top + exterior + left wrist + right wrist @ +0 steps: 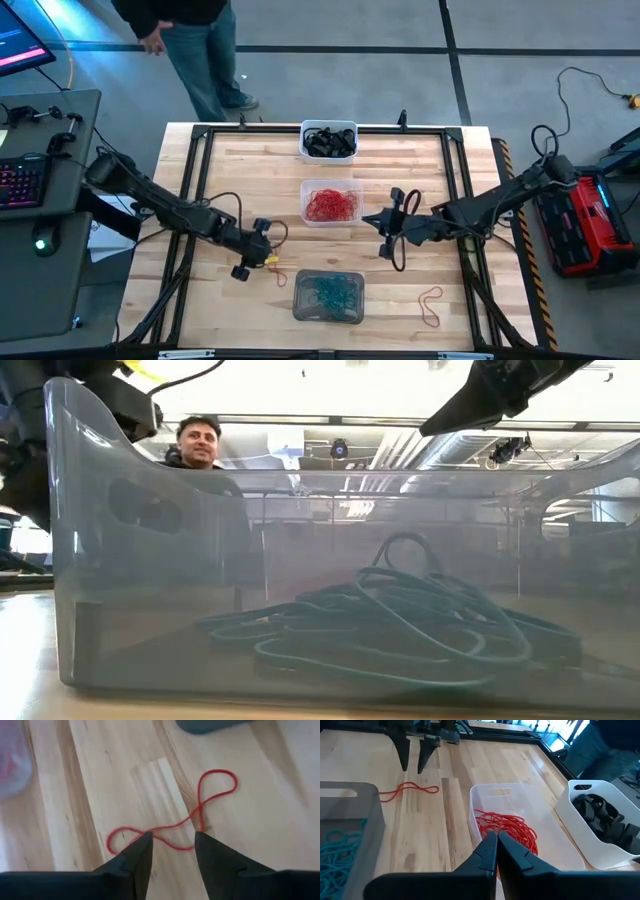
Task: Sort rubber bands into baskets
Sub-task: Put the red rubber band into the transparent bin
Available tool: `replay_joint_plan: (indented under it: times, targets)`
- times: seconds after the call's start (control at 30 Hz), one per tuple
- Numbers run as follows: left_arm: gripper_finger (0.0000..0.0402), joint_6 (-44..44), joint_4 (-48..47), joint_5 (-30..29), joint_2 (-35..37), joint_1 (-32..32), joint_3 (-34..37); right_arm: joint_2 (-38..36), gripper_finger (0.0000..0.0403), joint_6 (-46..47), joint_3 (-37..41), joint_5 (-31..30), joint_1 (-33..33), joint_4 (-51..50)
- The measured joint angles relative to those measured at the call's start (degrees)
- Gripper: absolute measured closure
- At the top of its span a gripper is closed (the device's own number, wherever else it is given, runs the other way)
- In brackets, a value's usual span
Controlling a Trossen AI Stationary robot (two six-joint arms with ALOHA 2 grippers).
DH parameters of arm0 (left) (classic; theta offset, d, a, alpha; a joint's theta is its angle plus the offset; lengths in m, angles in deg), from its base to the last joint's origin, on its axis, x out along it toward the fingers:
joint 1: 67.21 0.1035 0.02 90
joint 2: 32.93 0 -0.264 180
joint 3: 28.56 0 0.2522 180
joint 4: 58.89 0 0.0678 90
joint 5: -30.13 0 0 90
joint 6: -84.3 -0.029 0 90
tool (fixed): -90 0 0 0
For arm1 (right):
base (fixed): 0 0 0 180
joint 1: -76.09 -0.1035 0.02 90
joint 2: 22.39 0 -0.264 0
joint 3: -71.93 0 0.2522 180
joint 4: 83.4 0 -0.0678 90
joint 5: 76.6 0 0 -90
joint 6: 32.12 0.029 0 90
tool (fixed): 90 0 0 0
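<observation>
Place: a robotics lab or test workshop, not a home.
Counter [240, 190]: a butcher-block wooden top edged by a black metal frame, with 2 dark robot arms mounted at its sides.
Side desk [40, 150]: grey, at the left, carrying a keyboard with pink backlight [20, 182] and the corner of a lit monitor [22, 45].
Floor [540, 40]: bare grey concrete marked with dark tape lines; loose cables trail across it.
Equipment: a red and black case [585, 220] stands on the floor at the right.
Ceiling [380, 450]: open, with exposed ducts and strip lights.
Person [195, 40]: stands beyond the counter, in jeans and a dark top.
</observation>
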Motion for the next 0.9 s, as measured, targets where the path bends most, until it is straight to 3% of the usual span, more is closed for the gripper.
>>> replay_joint_plan:
  times: [0.33,0.77,0.9]
  targets:
    - [0.025,-10.38,1.05,-4.86,-6.65,-0.12,-2.96,0.0,0.0403,0.0,0.0,-0.04,-0.09,0.06]
    - [0.025,-20.06,-6.99,-1.62,-16.03,2.39,-10.61,0.0,0.0403,0.0,0.0,-0.02,-0.09,-1.12]
    - [0.0268,-21.93,-6.98,-1.33,-16.85,2.37,-10.83,0.0,0.0403,0.0,0.0,-0.02,-0.09,-1.25]
